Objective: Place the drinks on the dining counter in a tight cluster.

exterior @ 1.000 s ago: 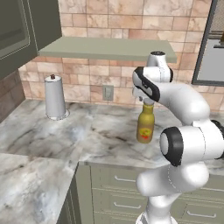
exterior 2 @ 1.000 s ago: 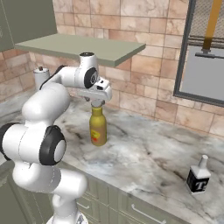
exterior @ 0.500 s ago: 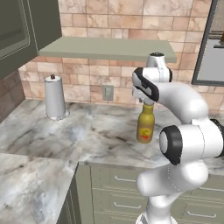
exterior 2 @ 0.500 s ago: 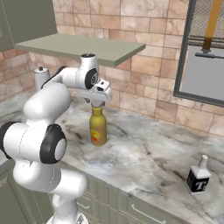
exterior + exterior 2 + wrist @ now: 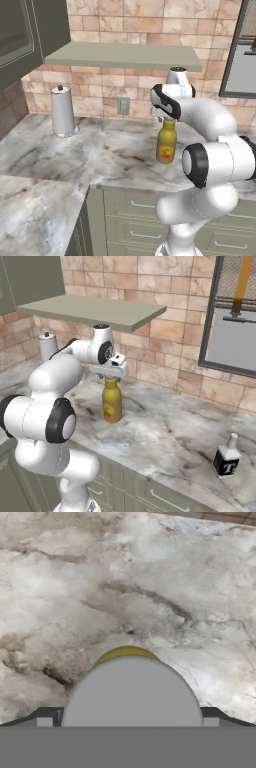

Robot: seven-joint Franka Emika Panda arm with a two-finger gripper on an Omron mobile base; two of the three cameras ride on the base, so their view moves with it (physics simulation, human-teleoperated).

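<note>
Amber bottle [image 5: 166, 146], glossy and cylindrical with a round grey cap, stands upright on the veined marble table [image 5: 100, 150], its long axis vertical, right of the paper-towel roll [image 5: 63, 110]. My end effector [image 5: 113, 376] hangs spread wide directly over that cap, gripping nothing. Farther right of the roll, near the table's front edge, stands a small white narrow-necked container [image 5: 226, 456] with a dark label.

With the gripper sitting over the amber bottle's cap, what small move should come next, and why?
Probably close the jaws. The gripper is open at the top of the upright amber bottle, and the hand view looks straight down on its grey cap between the fingertips. Nothing is gripped yet, so the bottle cannot be lifted.
</note>
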